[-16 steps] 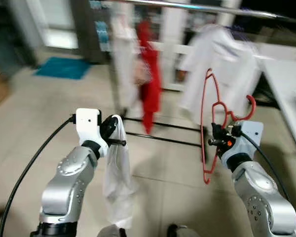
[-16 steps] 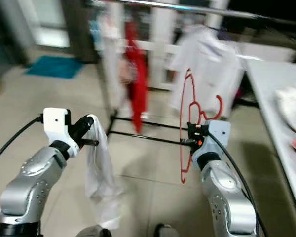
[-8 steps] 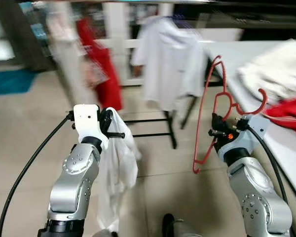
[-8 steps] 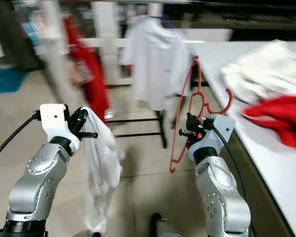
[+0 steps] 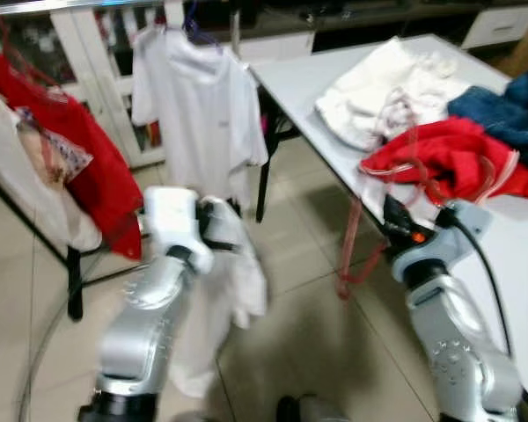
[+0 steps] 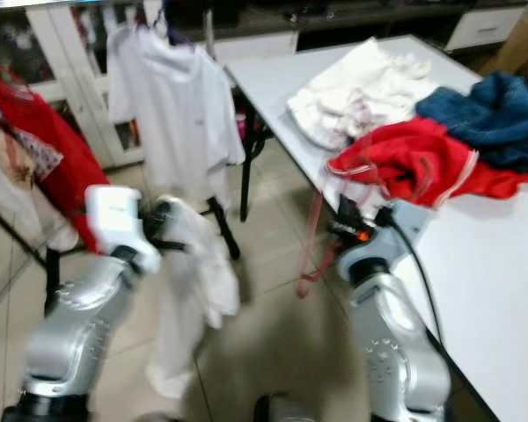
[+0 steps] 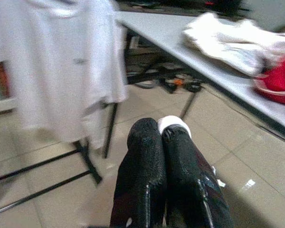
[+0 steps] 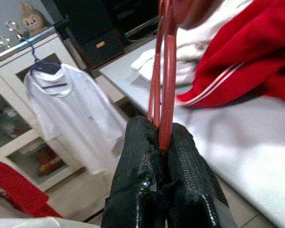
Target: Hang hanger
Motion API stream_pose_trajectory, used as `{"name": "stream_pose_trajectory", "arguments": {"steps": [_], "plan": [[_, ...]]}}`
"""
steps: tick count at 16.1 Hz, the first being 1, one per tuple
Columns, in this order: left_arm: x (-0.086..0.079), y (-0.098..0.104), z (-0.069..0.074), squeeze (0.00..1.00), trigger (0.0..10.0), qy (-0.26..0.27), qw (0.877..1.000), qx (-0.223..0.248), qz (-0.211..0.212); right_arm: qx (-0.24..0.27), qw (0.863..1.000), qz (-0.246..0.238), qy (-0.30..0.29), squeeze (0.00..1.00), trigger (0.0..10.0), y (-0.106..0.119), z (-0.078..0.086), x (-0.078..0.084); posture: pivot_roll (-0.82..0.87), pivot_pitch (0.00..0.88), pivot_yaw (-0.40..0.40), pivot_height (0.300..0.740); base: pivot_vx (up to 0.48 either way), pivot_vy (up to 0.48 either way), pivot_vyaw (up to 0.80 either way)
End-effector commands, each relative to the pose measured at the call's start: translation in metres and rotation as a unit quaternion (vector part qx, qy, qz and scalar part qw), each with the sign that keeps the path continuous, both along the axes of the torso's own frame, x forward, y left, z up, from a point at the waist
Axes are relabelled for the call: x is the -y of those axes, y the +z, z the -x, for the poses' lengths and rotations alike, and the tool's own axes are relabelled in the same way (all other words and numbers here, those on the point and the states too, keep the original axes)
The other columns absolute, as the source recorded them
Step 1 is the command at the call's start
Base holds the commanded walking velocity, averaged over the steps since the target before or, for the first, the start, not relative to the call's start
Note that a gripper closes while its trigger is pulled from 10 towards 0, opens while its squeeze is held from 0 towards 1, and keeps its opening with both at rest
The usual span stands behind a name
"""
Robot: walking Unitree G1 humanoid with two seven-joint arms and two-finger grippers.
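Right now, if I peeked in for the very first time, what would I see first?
Probably the pile of clothes on the table at the right: a bright red garment, a white heap and something blue. Next, the right gripper beside that table, shut on a red hanger, and the left gripper pinching a white cloth. Behind hangs a white shirt.
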State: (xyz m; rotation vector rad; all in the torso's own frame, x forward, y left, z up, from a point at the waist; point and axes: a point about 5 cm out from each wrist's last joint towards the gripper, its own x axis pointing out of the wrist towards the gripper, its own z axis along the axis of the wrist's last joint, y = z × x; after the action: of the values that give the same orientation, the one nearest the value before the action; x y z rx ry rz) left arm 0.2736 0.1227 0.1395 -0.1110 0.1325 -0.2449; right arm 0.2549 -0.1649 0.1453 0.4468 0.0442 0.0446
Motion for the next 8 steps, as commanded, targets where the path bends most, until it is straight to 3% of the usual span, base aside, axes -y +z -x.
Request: {"name": "stream_pose_trajectory", "arguments": {"steps": [1,4,8], "plan": [[-0.01,0.005,0.002,0.0,10.0,0.002,1.0,0.015,-0.017,-0.003,1.0,0.02,0.01,0.0,10.0,0.0,0.0,-0.004,0.09,0.061,0.014,0.74,0.0,0.0,-0.8],[-0.012,0.004,-0.007,0.0,10.0,0.009,1.0,0.011,-0.009,-0.012,0.998,0.05,-0.029,0.0,10.0,0.0,0.002,0.005,0.08,0.054,0.016,0.74,0.0,0.0,-0.8],[-0.011,0.004,-0.002,0.0,10.0,0.007,1.0,0.012,-0.014,-0.018,0.999,0.024,-0.017,0.0,10.0,-0.004,-0.001,0.003,0.11,0.051,0.008,0.74,0.0,0.0,-0.57]]}}
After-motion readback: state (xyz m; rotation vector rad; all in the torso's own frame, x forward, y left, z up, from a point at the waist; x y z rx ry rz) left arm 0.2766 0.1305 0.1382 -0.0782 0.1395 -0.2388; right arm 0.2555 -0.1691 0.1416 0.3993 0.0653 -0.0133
